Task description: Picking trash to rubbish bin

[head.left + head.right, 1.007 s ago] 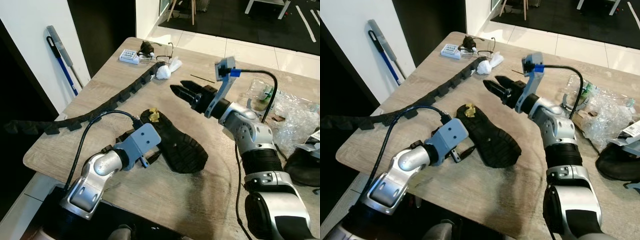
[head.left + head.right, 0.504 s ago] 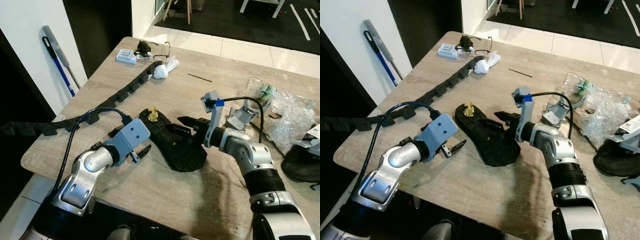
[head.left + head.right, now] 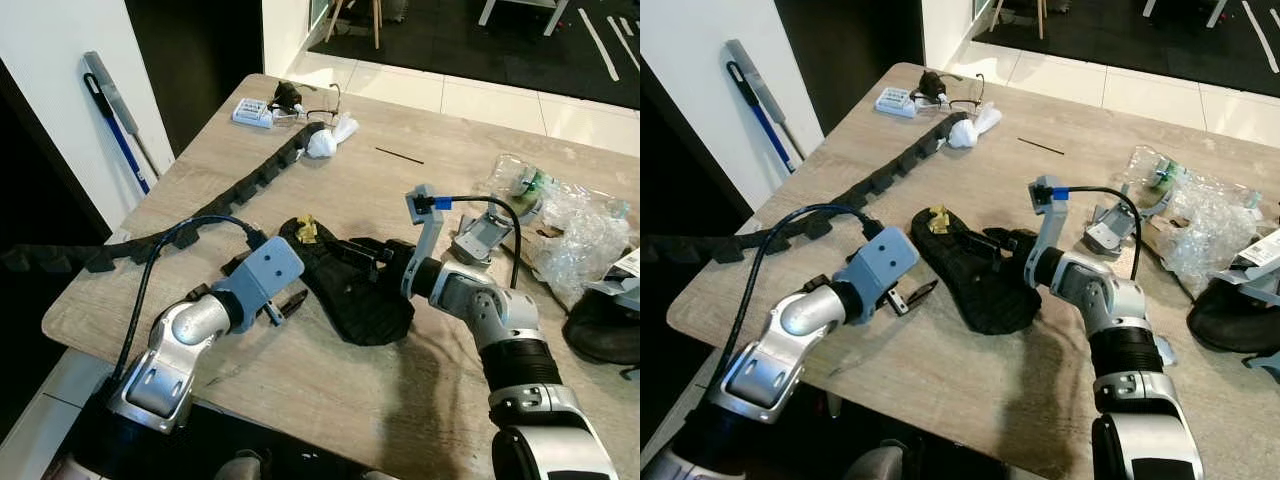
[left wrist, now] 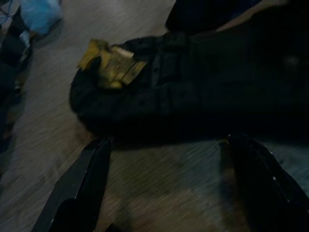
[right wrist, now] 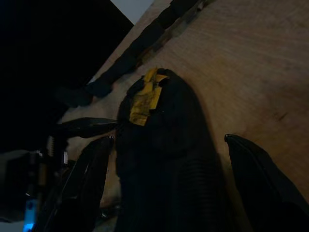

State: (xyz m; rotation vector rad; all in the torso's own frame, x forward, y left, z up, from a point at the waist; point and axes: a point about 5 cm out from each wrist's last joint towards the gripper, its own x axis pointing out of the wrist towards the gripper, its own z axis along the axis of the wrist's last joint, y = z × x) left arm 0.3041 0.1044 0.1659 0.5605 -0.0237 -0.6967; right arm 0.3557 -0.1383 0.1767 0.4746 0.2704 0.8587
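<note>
Nearest you, the left pincer (image 3: 912, 296) hangs low over the bench (image 3: 330, 380), fingers spread, tips just beside the near long edge of the black sole (image 3: 350, 290). From its wrist you look between the two spread fingers (image 4: 79, 186) at that edge, with bare wood between tips and rubber.

The sole lies tread up, flat on the bench, slanting from the far left down to the near right. A scrap of yellow paper (image 3: 307, 231) sits on its far, rounded end.

Your right pincer (image 3: 355, 253) reaches in from the right, low over the middle of the sole, pointing toward the yellow scrap. Its wrist view shows the fingers (image 5: 82, 183) apart, one on each side of the sole; you cannot tell whether they touch it.

Right of that arm, a small grey clip (image 3: 480, 238) rests on the wood, and beyond it a heap of clear plastic wrap (image 3: 580, 225) reaches the bench's right side. A dark rounded thing (image 3: 605, 325) sits at the right edge.

Further off, a black cable chain (image 3: 200, 225) runs from the left edge up to a white crumpled wad (image 3: 325, 140). A thin dark stick (image 3: 399, 155) lies apart on the wood. At the far corner are a small white pack (image 3: 251, 112) and spectacles (image 3: 322, 97). A blue-handled mop (image 3: 115, 120) leans against the wall on the left.
</note>
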